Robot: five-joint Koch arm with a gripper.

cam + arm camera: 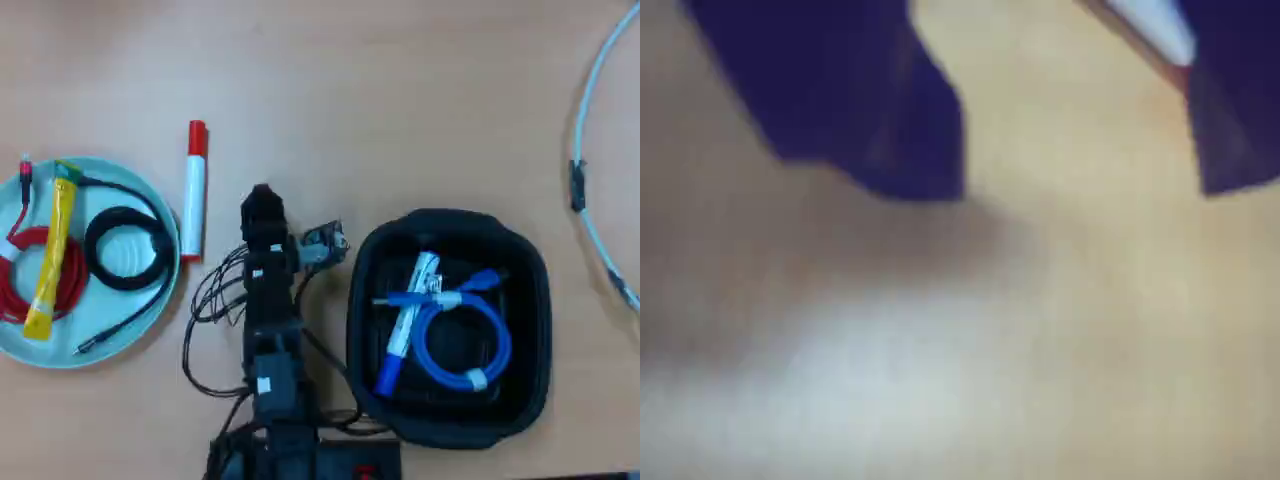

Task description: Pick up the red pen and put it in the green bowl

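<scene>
Pale wooden table (400,90) | claw (1080,190) low over bare wood, jaws apart, nothing between them | red pen (194,190) lies flat just left of claw in overhead view, red cap pointing away from arm base | green bowl (150,320) further left, just beside pen | black tray (520,400) right of claw

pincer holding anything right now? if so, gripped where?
Nothing held. In the wrist view the pincer is open over bare table. In the overhead view the red pen lies free on the table beside the green bowl, apart from the arm.
</scene>
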